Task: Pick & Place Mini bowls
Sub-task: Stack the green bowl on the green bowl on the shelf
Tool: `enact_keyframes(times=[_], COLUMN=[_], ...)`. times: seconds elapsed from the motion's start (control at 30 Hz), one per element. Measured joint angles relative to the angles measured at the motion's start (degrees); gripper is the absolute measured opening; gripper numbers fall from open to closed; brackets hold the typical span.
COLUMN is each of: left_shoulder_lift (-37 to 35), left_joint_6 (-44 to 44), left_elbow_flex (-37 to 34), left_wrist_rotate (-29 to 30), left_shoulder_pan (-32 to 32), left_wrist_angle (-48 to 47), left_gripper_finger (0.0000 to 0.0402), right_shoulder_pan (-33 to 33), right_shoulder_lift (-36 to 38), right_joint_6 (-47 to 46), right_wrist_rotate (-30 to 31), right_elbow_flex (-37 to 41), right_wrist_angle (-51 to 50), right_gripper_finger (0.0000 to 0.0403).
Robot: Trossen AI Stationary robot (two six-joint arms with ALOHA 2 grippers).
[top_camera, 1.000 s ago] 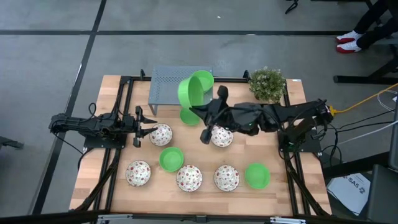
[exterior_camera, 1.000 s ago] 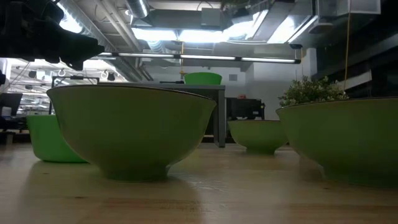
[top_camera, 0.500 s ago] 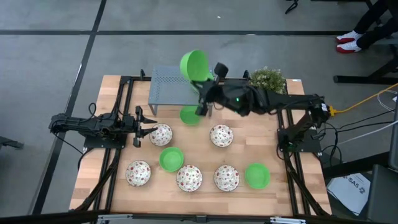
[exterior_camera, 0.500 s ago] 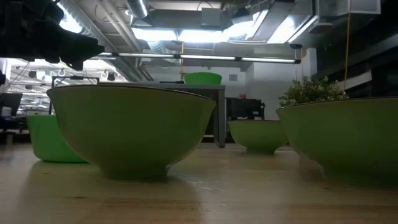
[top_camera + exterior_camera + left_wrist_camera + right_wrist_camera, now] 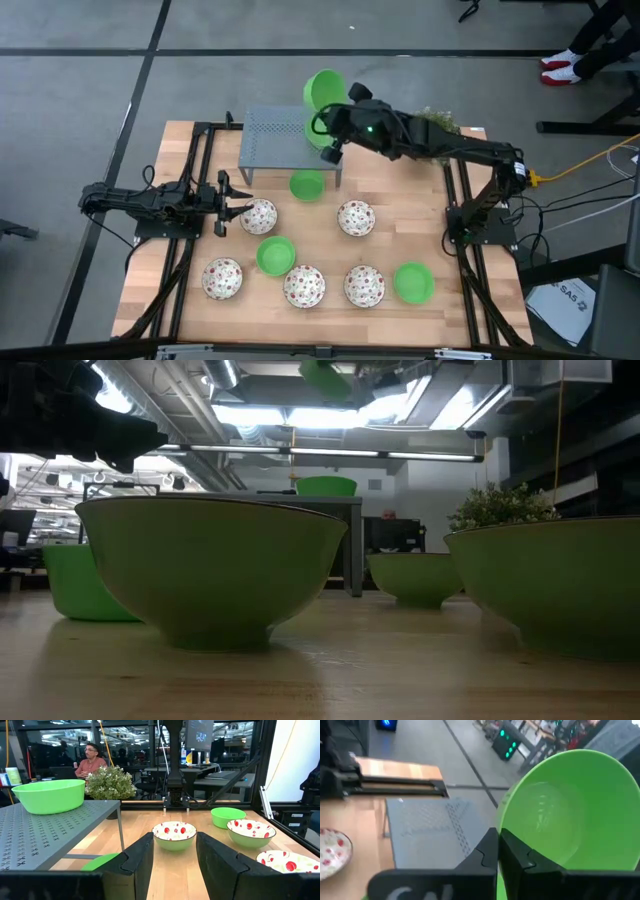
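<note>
While my left gripper (image 5: 243,207) waits at the left of the high view, well above the wooden table (image 5: 450,310), its fingers (image 5: 137,857) stand apart and hold nothing; a speckled bowl (image 5: 259,215) lies just beside them. To the right of it, in the upper middle of the frame, stands the grey shelf (image 5: 280,138), with one green bowl (image 5: 49,796) upright on top, as the left wrist view shows, and another green bowl (image 5: 307,185) on the table at the shelf's front edge. My right gripper (image 5: 330,128) is raised over the right end of the shelf, the arm stretched long from the right side of the table and passing over the small plant (image 5: 110,782). Its fingers (image 5: 517,857) are closed on the rim of a green mini bowl (image 5: 324,91), which is tipped on its side. More bowls, speckled and green, lie across the lower part of the table. Beyond the table, a person sits in the room, upper left of the left wrist view.
</note>
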State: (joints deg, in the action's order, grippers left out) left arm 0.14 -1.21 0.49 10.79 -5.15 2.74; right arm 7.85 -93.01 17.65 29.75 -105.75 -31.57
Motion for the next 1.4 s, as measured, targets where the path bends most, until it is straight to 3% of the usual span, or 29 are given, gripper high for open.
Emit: enact_keyframes(times=[0.7,0.97,1.4], left_shoulder_lift=[0.0,0.0,0.0], left_joint_6=[0.0,0.0,0.0], left_elbow_flex=[0.0,0.0,0.0], left_wrist_rotate=[0.0,0.0,0.0], left_shoulder_pan=[0.0,0.0,0.0], left_wrist_angle=[0.0,0.0,0.0], left_gripper_finger=[0.0143,0.0143,0.0143], right_shoulder_pan=[5.8,7.6,10.4], right_shoulder_lift=[-10.4,-10.5,-10.4], right_joint_6=[-5.2,-9.0,-5.1], right_wrist_rotate=[-6.1,-9.4,-17.0], right_elbow_flex=[0.0,0.0,0.0], right_wrist_angle=[-5.9,-12.6,-16.3], right_gripper_finger=[0.0008,0.0008,0.0008])
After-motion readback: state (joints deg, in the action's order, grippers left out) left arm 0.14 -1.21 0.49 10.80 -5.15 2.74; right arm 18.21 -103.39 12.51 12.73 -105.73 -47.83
